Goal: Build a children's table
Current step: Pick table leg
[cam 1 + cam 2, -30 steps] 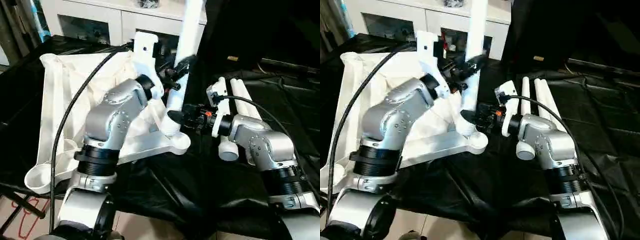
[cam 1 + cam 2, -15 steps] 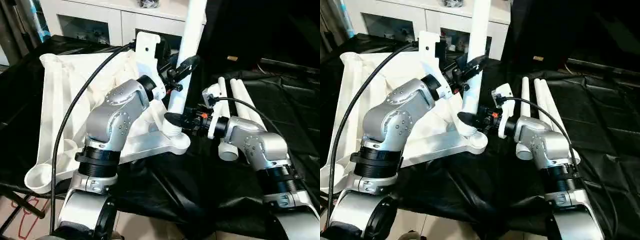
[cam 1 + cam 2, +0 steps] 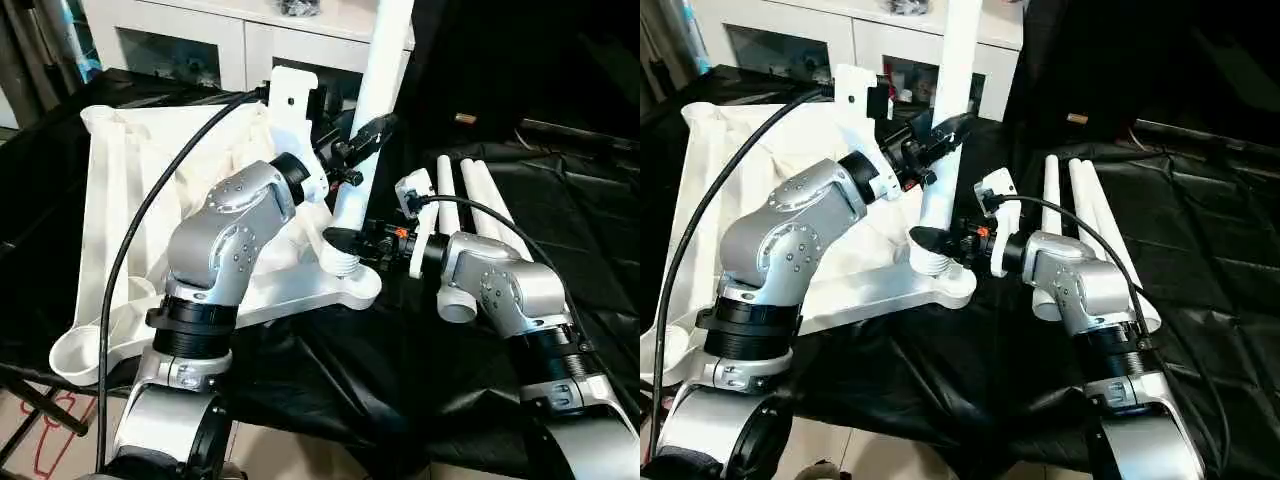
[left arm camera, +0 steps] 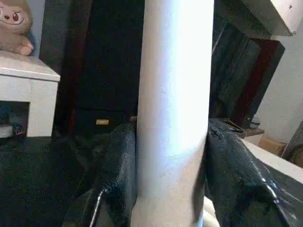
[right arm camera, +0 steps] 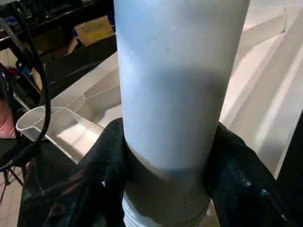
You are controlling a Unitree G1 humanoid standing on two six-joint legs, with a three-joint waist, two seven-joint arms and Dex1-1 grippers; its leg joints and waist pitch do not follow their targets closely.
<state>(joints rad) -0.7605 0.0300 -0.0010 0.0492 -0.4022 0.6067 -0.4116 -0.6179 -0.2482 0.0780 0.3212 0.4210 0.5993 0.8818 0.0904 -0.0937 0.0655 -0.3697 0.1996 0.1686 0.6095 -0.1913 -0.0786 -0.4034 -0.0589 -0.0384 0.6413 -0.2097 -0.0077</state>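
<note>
Leg [image 3: 385, 60] upright in near-right socket [image 3: 345, 285]; left gripper [image 3: 362, 140] clamped high, right gripper [image 3: 342, 240] clamped at its base.

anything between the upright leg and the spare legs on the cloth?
Yes: the right gripper, closed on the upright leg near its base, its wrist reaching back toward the spare legs. Left eye view.

arms [image 3: 235, 235]: silver, blk joint rings | blk cables | wht wrist brackets
</note>
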